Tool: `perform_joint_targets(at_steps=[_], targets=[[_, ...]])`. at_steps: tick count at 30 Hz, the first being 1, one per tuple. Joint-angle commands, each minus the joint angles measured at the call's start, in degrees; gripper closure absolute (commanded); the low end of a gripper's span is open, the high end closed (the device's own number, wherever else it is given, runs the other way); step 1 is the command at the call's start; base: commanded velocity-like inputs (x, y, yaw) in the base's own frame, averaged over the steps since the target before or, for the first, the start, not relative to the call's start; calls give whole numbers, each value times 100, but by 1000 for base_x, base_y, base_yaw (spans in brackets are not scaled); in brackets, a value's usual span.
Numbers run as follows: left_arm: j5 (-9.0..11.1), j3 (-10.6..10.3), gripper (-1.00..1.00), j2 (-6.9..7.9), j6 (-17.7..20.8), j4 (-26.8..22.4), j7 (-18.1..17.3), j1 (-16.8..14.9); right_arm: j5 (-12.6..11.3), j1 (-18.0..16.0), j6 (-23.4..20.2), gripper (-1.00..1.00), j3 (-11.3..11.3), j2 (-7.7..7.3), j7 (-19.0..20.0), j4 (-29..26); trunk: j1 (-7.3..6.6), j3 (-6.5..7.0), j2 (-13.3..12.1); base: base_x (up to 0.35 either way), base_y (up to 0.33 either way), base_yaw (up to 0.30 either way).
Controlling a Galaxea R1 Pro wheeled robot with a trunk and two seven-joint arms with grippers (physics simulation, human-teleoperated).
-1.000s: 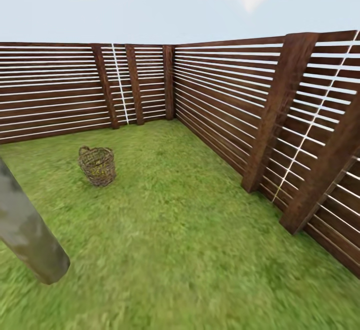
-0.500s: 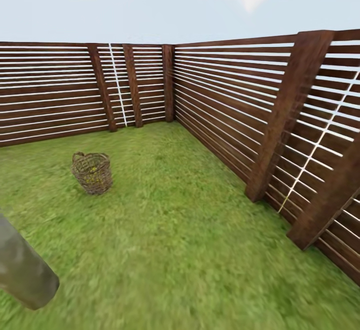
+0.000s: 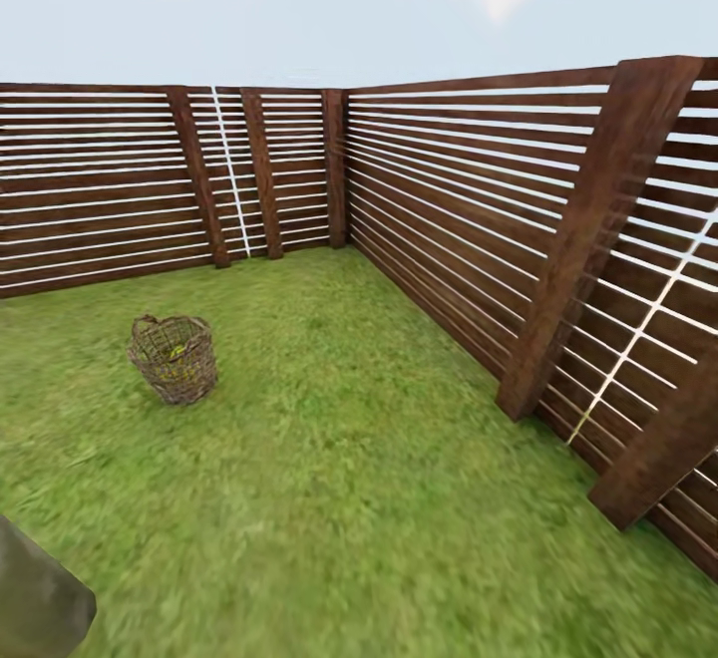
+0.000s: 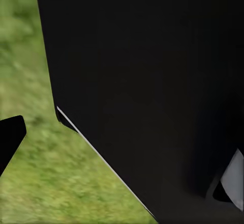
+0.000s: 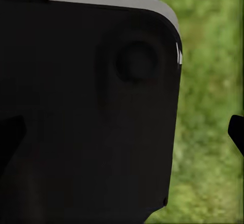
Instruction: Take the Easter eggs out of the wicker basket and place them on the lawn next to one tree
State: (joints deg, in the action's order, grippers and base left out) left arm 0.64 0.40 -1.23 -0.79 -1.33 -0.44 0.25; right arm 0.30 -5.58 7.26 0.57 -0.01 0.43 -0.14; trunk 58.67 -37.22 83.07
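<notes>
1. At the head view's lower left corner stands the tree [image 3: 35, 593], a pale grey trunk cut off by the frame; it fills less of the picture than 1 s ago, because the camera has shifted, not the trunk.
2. The wicker basket [image 3: 175, 357] stands upright on the lawn [image 3: 359, 479], well apart from the trunk, and sits further left and lower in the view than before. A yellow glint through the weave suggests the Easter eggs [image 3: 179, 350] are inside; a count of 3 cannot be confirmed.
3. On the right, the slatted fence [image 3: 469, 229] looms nearer.
4. Both wrist views show dark robot body over blurred grass; whether either gripper is open or closed cannot be told.
5. The robot appears to be travelling; no egg is out yet.
</notes>
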Motion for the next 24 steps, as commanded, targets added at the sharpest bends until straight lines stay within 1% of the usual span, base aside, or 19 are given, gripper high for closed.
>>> perform_joint_targets(at_steps=[1, 24], targets=[[7, 4, -100, 0, -8, -8, -4, 1, 2, -6, 20, -100, 4, -1, 4, 5, 6, -3, 1, 0, 0, 0], [7, 4, -100, 0, -8, -8, -4, 2, -4, -14, 23, -100, -4, 1, -16, 5, 6, -3, 1, 0, 0, 0]])
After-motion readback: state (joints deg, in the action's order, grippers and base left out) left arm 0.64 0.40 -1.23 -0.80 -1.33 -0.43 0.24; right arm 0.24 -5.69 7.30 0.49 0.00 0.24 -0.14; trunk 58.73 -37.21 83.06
